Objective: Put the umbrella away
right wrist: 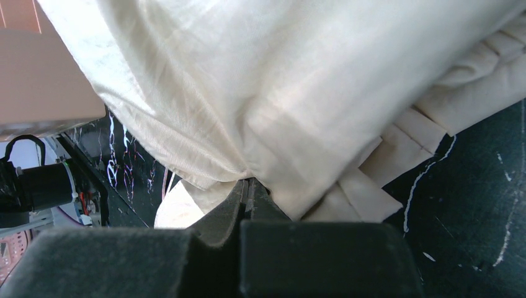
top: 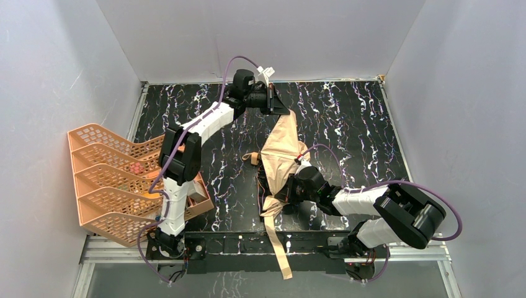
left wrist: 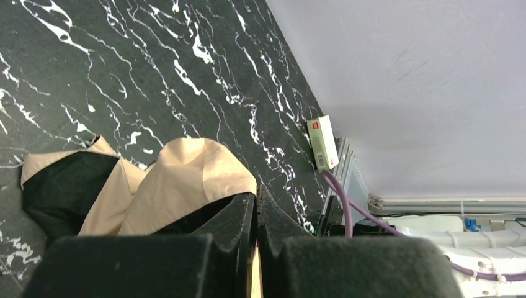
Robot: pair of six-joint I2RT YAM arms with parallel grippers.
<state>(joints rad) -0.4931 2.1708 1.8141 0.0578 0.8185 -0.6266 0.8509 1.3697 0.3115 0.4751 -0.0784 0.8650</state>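
Observation:
The umbrella [top: 280, 152] is a tan and black canopy stretched along the middle of the black marbled table, with a tan strap [top: 276, 239] hanging over the near edge. My left gripper [top: 273, 99] is shut on the canopy's far end; the left wrist view shows tan and black cloth [left wrist: 186, 186] pinched between the jaws [left wrist: 256, 205]. My right gripper [top: 286, 189] is shut on the canopy's near part; tan cloth [right wrist: 260, 93] fills the right wrist view above the closed jaws [right wrist: 248, 186]. The shaft and handle are hidden.
An orange mesh tray rack [top: 118, 180] stands at the table's left edge beside the left arm. Grey walls close in the back and sides. A small white and red box [left wrist: 322, 141] lies at the table's right edge by the wall.

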